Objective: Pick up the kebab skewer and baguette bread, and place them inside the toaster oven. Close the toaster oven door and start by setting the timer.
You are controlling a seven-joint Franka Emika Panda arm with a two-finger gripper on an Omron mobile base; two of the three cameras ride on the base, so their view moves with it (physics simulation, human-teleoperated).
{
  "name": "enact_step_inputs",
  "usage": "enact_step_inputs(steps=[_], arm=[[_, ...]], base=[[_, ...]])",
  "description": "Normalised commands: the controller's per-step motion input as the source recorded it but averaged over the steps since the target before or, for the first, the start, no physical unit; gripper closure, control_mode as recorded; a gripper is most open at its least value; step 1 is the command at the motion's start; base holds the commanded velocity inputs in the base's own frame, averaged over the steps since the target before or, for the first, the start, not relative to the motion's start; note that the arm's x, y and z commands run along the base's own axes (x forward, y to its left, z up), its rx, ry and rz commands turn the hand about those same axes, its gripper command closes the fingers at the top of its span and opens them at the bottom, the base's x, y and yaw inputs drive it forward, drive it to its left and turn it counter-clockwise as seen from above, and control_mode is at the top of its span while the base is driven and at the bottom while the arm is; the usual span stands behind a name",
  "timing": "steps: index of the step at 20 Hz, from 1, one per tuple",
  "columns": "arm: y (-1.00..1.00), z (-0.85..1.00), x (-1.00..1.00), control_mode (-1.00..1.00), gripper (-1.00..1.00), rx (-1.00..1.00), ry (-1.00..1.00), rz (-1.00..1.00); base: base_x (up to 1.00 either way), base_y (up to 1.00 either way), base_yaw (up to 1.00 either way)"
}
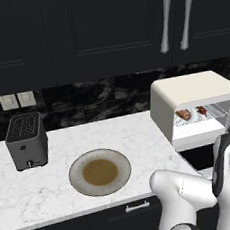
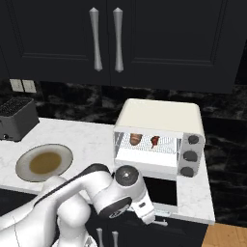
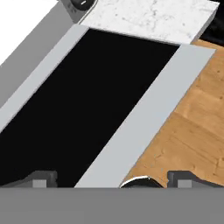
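Toaster oven (image 2: 159, 118) is the landmark for everything else: a cream-white box standing at the right end of the white marble bench (image 1: 56, 158), backed against the dark stone wall, its long axis running along the bench edge and its open front facing the robot. The toaster oven door (image 3: 87, 100) is dropped down flat in front of the cavity, a wide dark glass panel in a pale frame, its long side parallel to the oven's front and its outer edge hanging past the bench over the wooden floor (image 3: 192, 122). To the oven's left on the bench lies a round plate (image 1: 99, 172) with a brown centre, and further left of that a dark grey slot toaster (image 1: 26, 140). Inside the oven, on the wire rack, the baguette bread (image 2: 135, 139) sits at the left and the kebab skewer (image 2: 155, 141) just to its right, apart from it; both are too small to tell which way their long axes run. Three dark knobs (image 2: 189, 156) stack down the oven's right face. The gripper (image 3: 111, 181) hangs just over the lowered door near its outer edge, fingers spread wide, holding nothing.
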Motion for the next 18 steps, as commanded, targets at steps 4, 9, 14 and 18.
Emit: enact_step_inputs(steps=[4,9,14,18], arm=[[-0.23,-0.13,-0.34,-1.00,-1.00,-0.08,0.15,0.50],[-0.01,-0.31,0.13,-1.00,-1.00,-0.11,0.19,0.42],[0.00,-0.47,0.37,-1.00,-1.00,-0.15,0.29,0.36],[0.00,-0.44,0.07,-1.00,-1.00,-0.17,0.23,0.32]], base=[[0.00,0.00,0.00],[0.00,0.00,0.00],[0.00,0.00,0.00],[0.00,0.00,0.00]])
